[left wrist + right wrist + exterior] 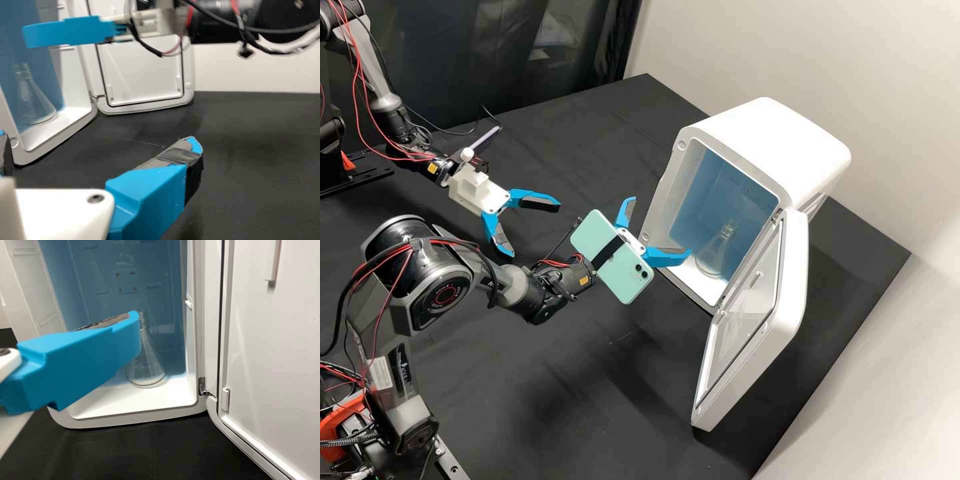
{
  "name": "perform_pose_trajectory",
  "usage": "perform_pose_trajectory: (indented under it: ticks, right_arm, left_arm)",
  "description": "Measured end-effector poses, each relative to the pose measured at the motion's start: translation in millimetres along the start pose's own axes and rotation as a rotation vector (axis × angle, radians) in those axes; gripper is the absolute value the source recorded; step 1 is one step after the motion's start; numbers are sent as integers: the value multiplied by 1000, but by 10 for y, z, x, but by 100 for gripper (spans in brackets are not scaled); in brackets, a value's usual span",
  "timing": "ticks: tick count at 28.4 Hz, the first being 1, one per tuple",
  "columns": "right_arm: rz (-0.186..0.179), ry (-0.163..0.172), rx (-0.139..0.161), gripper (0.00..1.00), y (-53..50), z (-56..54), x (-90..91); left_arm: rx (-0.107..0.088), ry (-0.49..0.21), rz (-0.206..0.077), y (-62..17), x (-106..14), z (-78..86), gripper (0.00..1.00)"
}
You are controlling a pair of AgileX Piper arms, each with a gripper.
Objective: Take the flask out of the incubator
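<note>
A clear glass flask stands upright on the floor of the white incubator, whose inside is blue and whose door hangs open to the right. My right gripper is open just in front of the opening, fingers spread, nothing held. In the right wrist view one blue finger partly covers the flask. My left gripper is open above the bench, farther left of the incubator. The left wrist view shows the flask and the right gripper's finger.
The black bench runs in front of and left of the incubator. The open door juts out toward the bench's near right edge. A white wall rises behind the incubator. A pale green phone-like camera is strapped to the right wrist.
</note>
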Motion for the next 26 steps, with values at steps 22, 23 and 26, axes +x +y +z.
perform_pose_trajectory:
  ticks: [22, 23, 26]
  right_arm:
    - [11, -58, 7, 100, -90, 262, 299]
    - [15, -63, 0, 100, -95, 281, 340]
    - [18, -80, -30, 100, -128, 339, 461]
  left_arm:
    - [-3, 10, 38, 62, -72, -124, 100]
    - [-4, 10, 37, 60, -73, -124, 100]
    - [-4, 10, 38, 61, -73, -124, 100]
